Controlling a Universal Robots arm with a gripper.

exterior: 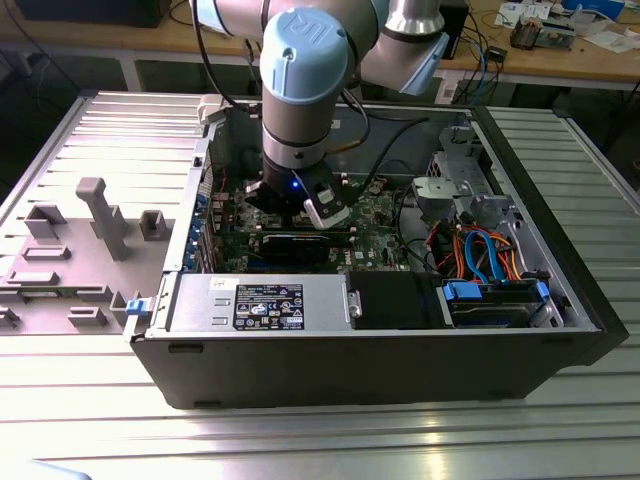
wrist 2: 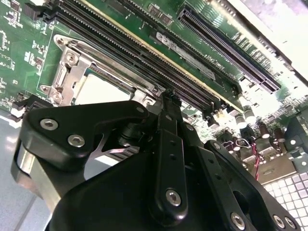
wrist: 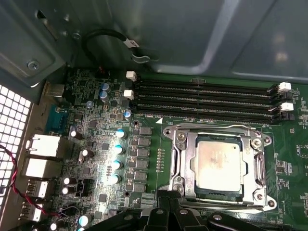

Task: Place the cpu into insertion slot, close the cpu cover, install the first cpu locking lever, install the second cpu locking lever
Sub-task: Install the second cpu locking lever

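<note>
Exterior view showed the arm reaching down into the open computer case (exterior: 560,300) on the ribbed metal bench (exterior: 300,440), its gripper (exterior: 300,205) low over the green motherboard (exterior: 375,215). First wrist view showed the cpu (wrist: 218,163) seated in the insertion slot (wrist: 188,166), the cpu cover (wrist: 219,131) closed flat around it, memory slots (wrist: 202,96) just beside the socket. Second wrist view had the gripper (wrist 2: 166,103) right at the socket edge; fingers (wrist 2: 169,125) looked drawn close together, holding nothing visible, though contact with a lever could not be told.
</note>
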